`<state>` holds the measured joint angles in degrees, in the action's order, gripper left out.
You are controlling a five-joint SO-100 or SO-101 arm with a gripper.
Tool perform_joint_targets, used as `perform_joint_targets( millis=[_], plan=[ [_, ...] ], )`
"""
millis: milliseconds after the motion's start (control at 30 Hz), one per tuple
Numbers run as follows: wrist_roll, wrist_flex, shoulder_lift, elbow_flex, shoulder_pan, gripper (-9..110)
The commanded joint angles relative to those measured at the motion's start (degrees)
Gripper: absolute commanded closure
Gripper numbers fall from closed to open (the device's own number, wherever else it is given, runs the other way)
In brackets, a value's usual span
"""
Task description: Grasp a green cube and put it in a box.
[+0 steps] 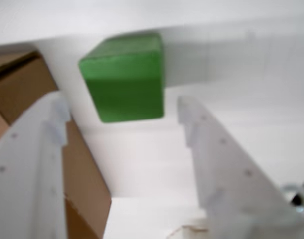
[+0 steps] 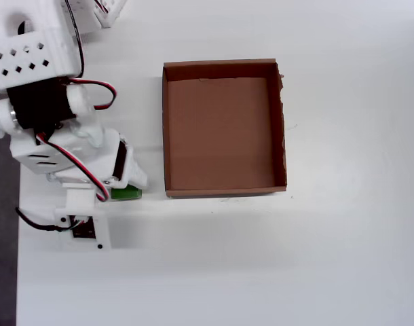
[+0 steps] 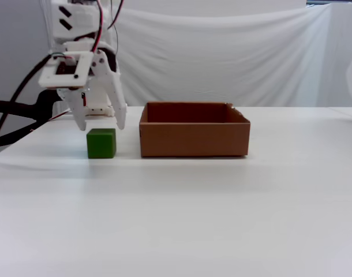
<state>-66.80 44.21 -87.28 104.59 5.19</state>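
Step in hand: the approach before the grasp; the green cube [image 3: 101, 143] is not yet held.
Claw: the claw [image 3: 100, 123] hangs just above the cube with its two fingers spread wide and nothing between them; in the wrist view the cube [image 1: 124, 77] sits ahead of the gap between the fingertips.
Cube's place: on the white desk [image 3: 222, 202], just beside the box's [image 3: 193, 138] outer wall, on its left in the fixed view, not inside it.
Next move: judging from this, the claw must drop straight down so the fingers straddle the cube, then close; the nearby box wall leaves little room on that side.
Box: empty, brown floor bare in the overhead view [image 2: 220, 132].
Count: one cube, one box, one arm.
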Motion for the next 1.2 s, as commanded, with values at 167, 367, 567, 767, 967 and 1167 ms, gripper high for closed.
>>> perform_joint_targets(
  millis=[167, 367, 567, 767, 967, 1167],
  plan=[
    [-1.49, -0.44, 1.76, -3.52, 0.35, 75],
    [-1.58, 0.35, 4.57, -5.36, 0.62, 75],
    [-1.58, 0.26, 8.17, -7.91, 0.97, 75],
    [-1.58, 0.53, 9.58, -8.88, 1.14, 77],
    [-1.58, -0.18, 10.55, -8.88, 1.14, 79],
    [-1.58, 0.0, 10.55, -9.14, 1.05, 80]
  ],
)
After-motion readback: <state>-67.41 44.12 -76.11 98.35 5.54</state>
